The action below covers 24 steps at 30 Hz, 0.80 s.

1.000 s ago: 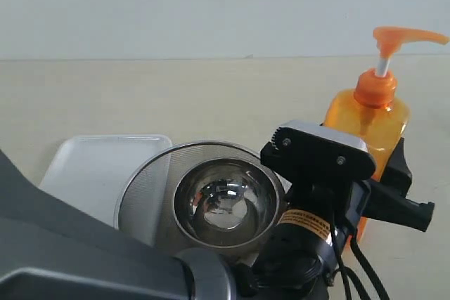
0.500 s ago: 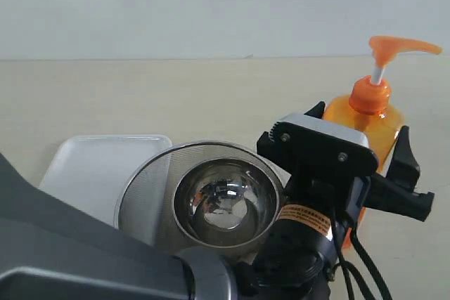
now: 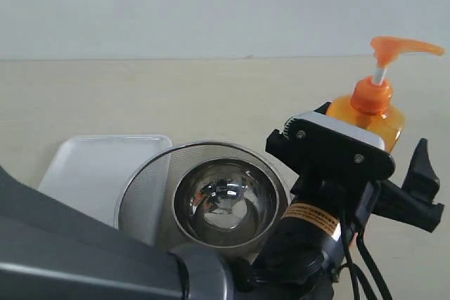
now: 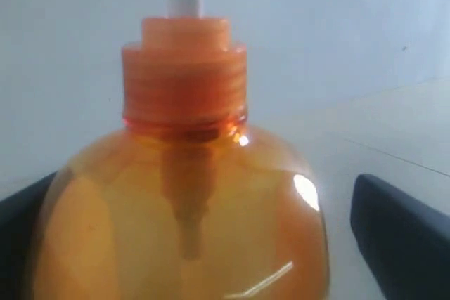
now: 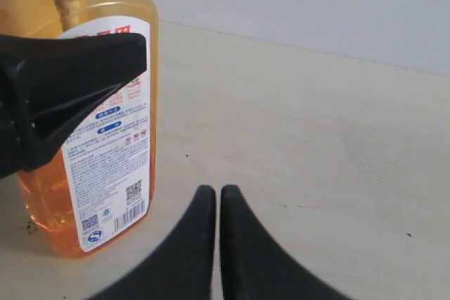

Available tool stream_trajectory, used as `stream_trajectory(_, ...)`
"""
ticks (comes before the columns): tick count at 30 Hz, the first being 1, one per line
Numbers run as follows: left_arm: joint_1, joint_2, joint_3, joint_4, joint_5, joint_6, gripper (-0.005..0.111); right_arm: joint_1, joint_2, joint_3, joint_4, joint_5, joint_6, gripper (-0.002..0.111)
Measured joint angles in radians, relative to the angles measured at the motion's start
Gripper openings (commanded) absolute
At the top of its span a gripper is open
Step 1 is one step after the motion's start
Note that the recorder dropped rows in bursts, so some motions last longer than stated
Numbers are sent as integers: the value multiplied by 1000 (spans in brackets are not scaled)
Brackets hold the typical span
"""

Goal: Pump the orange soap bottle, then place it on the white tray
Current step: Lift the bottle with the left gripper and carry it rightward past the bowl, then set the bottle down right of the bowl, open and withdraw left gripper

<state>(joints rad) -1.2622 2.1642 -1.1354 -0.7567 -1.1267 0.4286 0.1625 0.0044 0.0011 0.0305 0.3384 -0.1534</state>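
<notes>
The orange soap bottle (image 3: 365, 114) stands upright on the table, to the right of the strainer, its pump head pointing right. My left gripper (image 3: 376, 135) is open around the bottle's body, one finger on each side. In the left wrist view the bottle (image 4: 190, 194) fills the frame and a gap shows between it and the dark finger (image 4: 401, 237). The right gripper (image 5: 214, 191) is shut and empty, low over the table beside the bottle's labelled side (image 5: 105, 145). The white tray (image 3: 91, 166) lies at the left, partly under the strainer.
A round steel mesh strainer (image 3: 144, 194) holding a shiny bowl (image 3: 221, 205) sits between the tray and the bottle. The left arm's grey body (image 3: 70, 258) fills the lower left of the exterior view. Bare beige table (image 5: 316, 138) stretches beyond the right gripper.
The left jaws have spread wide and come off the bottle. The bottle has settled slightly lower and stands on its own. The right gripper stays shut.
</notes>
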Motion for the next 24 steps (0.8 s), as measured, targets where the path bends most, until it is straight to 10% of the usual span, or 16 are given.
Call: stream_trajectory(24, -24, -273, 189, -81, 129, 79, 110, 0, 0, 0, 0, 0, 0, 0)
